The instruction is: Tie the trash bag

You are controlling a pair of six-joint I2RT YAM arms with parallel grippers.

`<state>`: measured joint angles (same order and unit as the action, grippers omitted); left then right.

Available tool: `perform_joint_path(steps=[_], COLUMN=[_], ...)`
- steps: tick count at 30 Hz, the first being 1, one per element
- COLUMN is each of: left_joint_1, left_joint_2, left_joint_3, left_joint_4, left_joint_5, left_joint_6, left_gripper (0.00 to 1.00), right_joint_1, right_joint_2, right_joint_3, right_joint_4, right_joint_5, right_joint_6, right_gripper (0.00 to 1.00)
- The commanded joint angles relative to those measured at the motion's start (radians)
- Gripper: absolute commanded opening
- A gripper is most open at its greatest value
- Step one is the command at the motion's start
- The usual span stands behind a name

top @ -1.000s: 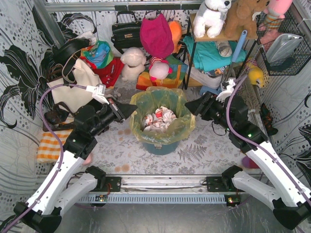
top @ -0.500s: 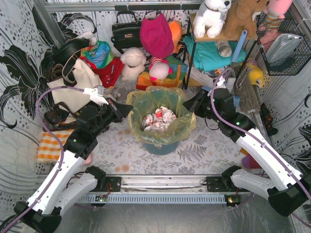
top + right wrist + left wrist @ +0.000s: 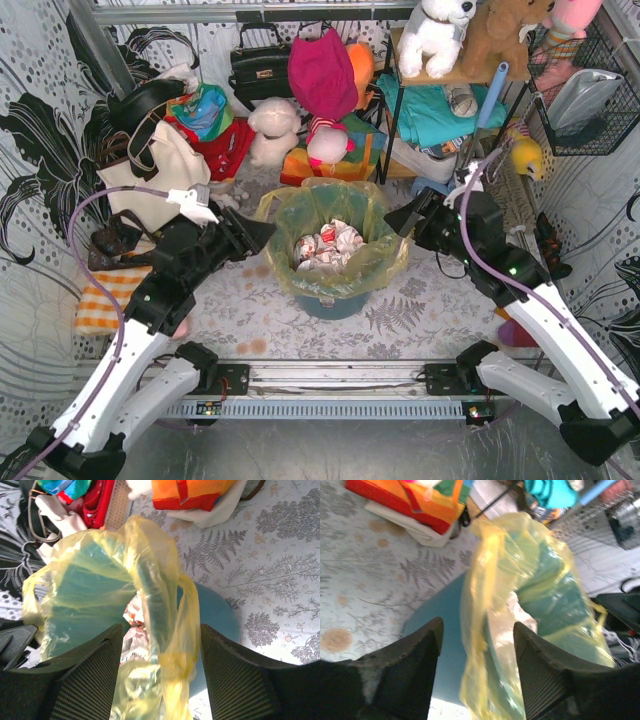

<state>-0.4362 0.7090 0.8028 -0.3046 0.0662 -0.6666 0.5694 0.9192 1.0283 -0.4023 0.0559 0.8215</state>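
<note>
The trash bag (image 3: 385,262), thin yellow-green plastic, lines a round teal bin (image 3: 325,302) in the middle of the floor, with white-and-red paper waste (image 3: 327,243) inside. My left gripper (image 3: 262,232) sits at the bag's left rim and my right gripper (image 3: 398,222) at its right rim. In the left wrist view the gripper (image 3: 477,635) is open, and a fold of the bag (image 3: 485,580) runs up between the fingers without being pinched. My right gripper (image 3: 161,640) is open too, straddling a loop of the bag's rim (image 3: 155,570).
A cream tote bag (image 3: 160,175), a black handbag (image 3: 260,65) and plush toys (image 3: 272,130) crowd the back. A metal rack (image 3: 440,110) stands at the back right beside a wire basket (image 3: 580,90). An orange striped cloth (image 3: 105,295) lies at the left.
My left gripper has opened and drawn back a little from the bag's rim. My right arm swung toward the back and returned; its jaws narrowed, then widened again.
</note>
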Motion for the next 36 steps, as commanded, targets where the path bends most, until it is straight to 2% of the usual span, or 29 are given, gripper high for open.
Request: perform_joint_path(steps=[1, 7, 10, 13, 21, 27, 36], left_joint_1=[0.000, 0.000, -0.001, 0.000, -0.001, 0.000, 0.000], left_joint_2=[-0.088, -0.207, -0.247, -0.275, -0.281, -0.299, -0.290], left_joint_3=[-0.026, -0.054, -0.069, -0.119, -0.237, -0.269, -0.276], left_joint_4=[-0.004, -0.080, -0.141, -0.106, 0.004, 0.050, 0.074], left_joint_5=[0.102, 0.143, 0.126, 0.152, 0.223, 0.235, 0.251], left_joint_6=[-0.053, -0.146, -0.170, -0.189, -0.215, -0.229, -0.231], left_gripper=[0.69, 0.73, 0.70, 0.69, 0.59, 0.53, 0.33], right_joint_1=[0.001, 0.001, 0.001, 0.001, 0.001, 0.001, 0.002], right_joint_2=[-0.081, -0.154, -0.190, -0.226, -0.290, -0.321, -0.353], right_joint_3=[-0.012, -0.072, -0.110, -0.149, -0.196, -0.236, -0.279], right_joint_4=[-0.057, -0.053, -0.059, -0.057, -0.043, -0.022, -0.054], right_joint_5=[-0.061, -0.146, -0.152, -0.149, -0.158, -0.183, -0.189], right_joint_6=[-0.002, 0.040, 0.059, 0.076, 0.094, 0.116, 0.150], right_gripper=[0.65, 0.68, 0.67, 0.66, 0.59, 0.58, 0.51])
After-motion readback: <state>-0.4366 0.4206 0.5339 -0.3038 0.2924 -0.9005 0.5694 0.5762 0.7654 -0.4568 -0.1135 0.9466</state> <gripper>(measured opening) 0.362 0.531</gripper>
